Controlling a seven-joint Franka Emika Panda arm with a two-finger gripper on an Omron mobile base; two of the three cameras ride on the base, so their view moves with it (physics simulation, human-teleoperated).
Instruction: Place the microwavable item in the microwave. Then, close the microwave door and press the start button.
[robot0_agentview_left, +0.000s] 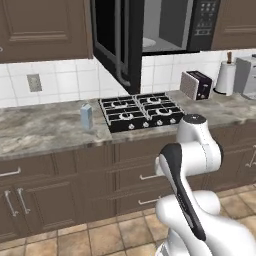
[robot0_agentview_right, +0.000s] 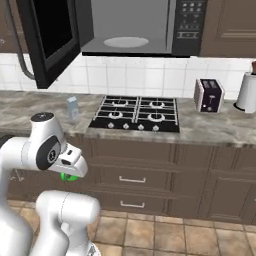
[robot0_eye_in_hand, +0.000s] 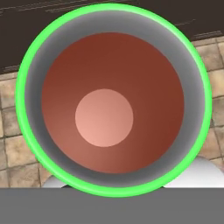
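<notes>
Kitchen wall and counter, seen from the mobile base. The microwave (robot0_agentview_right: 135, 27) hangs above the stove (robot0_agentview_right: 136, 114); its cavity is grey, with a white round turntable plate (robot0_agentview_right: 126, 42) on the floor and a narrow black button panel (robot0_agentview_right: 190, 22) on the right. The microwave door (robot0_agentview_right: 50, 37) stands swung wide open to the left, its curved grey bar handle (robot0_agentview_left: 120, 55) facing the room. The marbled counter (robot0_agentview_left: 45, 130) runs over brown cabinets (robot0_agentview_right: 165, 185) and carries the black four-burner stove at centre, a pale blue carton (robot0_agentview_left: 86, 116) to its left, a dotted toaster (robot0_agentview_right: 208, 95) to its right, and a paper towel roll (robot0_agentview_left: 225, 77) further right. A tiled floor (robot0_agentview_left: 100, 235) lies in front of the cabinets.

The white arm is folded low in front of the cabinets. The gripper (robot0_agentview_right: 70, 172) points downward, clenched on the green mug (robot0_eye_in_hand: 113, 99), of which a green sliver (robot0_agentview_right: 70, 176) shows beneath the hand in the right base view. In the hand view the mug is seen straight down its mouth: bright green rim, grey inner wall, reddish-brown contents, with floor tiles behind it. The mug is held below counter height, well apart from the microwave.
</notes>
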